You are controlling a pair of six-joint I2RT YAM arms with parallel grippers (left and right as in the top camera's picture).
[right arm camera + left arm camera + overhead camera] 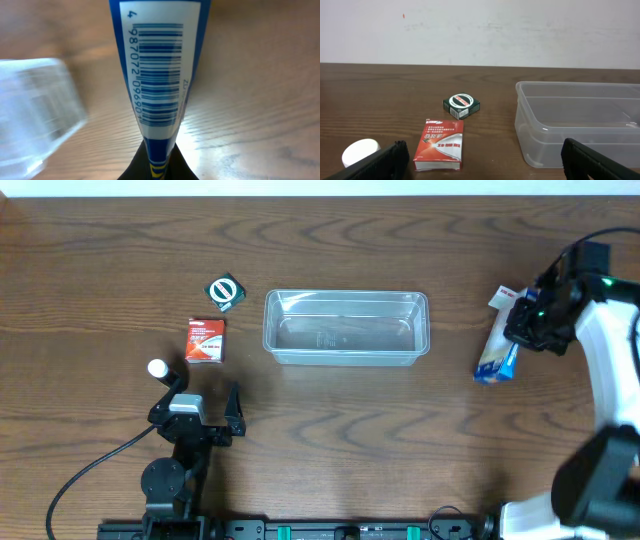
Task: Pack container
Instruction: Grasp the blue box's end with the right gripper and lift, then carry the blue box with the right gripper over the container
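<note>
- Two grippers, overhead: your left gripper (203, 396) is spread. Your right gripper (522, 330) pinches a blue-and-white packet (494, 358), right of the container (345, 295) at mid-table.
- Left wrist: you see the container right of a red box (439, 144).
- Right wrist: your jaws clamp the barcoded packet, with the container blurred at left.

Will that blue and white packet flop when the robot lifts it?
Probably a little. The blue and white packet narrows where the right gripper pinches it, so it looks soft. It looks flat-sided, so it probably won't roll.
</note>
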